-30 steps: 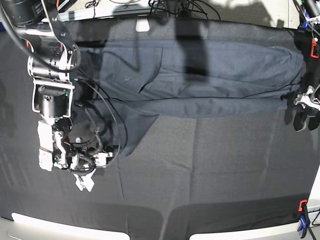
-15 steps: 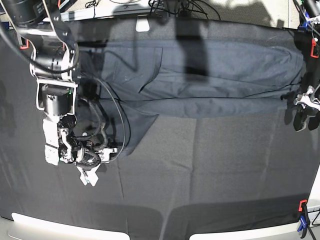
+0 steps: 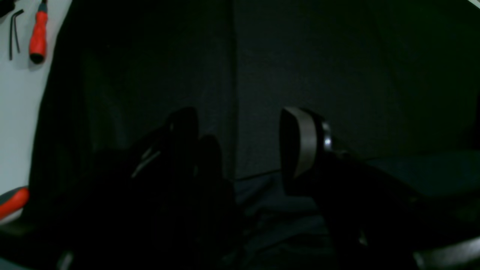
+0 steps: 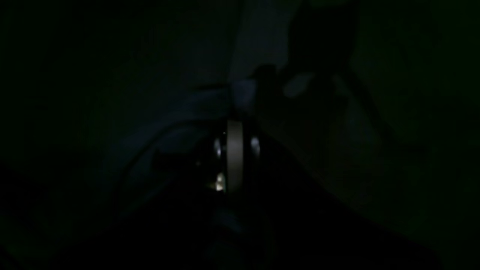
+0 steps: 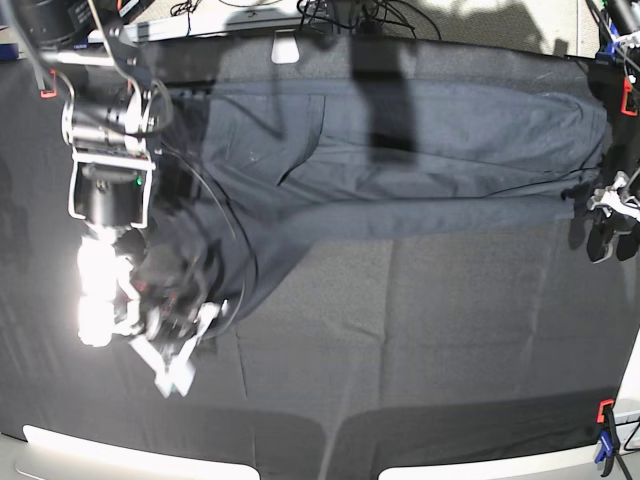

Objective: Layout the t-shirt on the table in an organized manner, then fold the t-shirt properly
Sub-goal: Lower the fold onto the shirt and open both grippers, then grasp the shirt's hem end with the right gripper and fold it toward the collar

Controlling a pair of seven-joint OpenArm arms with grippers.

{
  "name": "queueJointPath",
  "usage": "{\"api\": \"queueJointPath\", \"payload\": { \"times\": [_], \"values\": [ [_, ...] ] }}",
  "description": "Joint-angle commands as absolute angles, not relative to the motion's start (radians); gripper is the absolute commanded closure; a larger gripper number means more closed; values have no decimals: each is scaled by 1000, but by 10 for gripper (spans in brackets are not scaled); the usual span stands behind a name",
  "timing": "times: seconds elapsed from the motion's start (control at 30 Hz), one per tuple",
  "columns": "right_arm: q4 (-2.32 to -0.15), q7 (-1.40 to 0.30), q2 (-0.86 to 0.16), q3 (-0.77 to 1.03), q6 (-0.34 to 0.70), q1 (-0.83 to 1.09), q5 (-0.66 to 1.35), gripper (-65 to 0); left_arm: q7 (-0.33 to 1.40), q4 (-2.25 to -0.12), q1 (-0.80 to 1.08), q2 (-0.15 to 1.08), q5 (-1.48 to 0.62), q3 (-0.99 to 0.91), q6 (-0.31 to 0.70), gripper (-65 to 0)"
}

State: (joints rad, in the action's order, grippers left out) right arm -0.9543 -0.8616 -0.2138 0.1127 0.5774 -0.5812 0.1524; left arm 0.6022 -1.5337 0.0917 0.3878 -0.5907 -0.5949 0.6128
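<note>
The dark t-shirt [image 5: 420, 150] lies as a long folded band across the far part of the black table [image 5: 420, 340], with one flap hanging down toward the near left. My right gripper [image 5: 170, 368] hovers at that flap's lower left end. In the right wrist view the right gripper [image 4: 234, 150] is shut, its pale pads pressed together. Bluish shirt cloth [image 4: 210, 101] shows just beyond them, and the dark hides whether cloth is pinched. My left gripper [image 5: 612, 228] stands at the shirt's right end. The left gripper [image 3: 240, 150] is open, with shirt cloth [image 3: 270, 202] low between its fingers.
A red clamp [image 5: 628, 95] and a red-and-blue clamp [image 5: 605, 430] sit on the table's right edge. Cables [image 5: 340, 15] run behind the far edge. A red-handled screwdriver [image 3: 38, 33] and a hex key [image 3: 14, 32] lie on the pale surface beside the table.
My right gripper has gone from wide open to shut and shifted slightly at the shirt's lower left flap. A bright glare now covers its wrist. The left arm has not moved.
</note>
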Motion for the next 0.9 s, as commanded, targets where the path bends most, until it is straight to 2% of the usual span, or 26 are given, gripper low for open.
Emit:
{"api": "queueJointPath", "payload": {
  "times": [0.0,0.3,0.5,0.87],
  "values": [
    [-1022,-860,-222,115,588,-587,184,0,575,-1552,81,408,-601,-601,615,-320],
    [-1545,-980,-221,115,607,-271,382,0,575,-1552,81,408,-601,-601,614,-320],
    [-1848,-996,-221,115,607,-23,406,0,576,-1552,81,408,-602,-601,614,-320],
    [-2247,-996,-221,115,607,338,484,0,576,-1552,81,408,-601,-601,614,-320]
  ]
}}
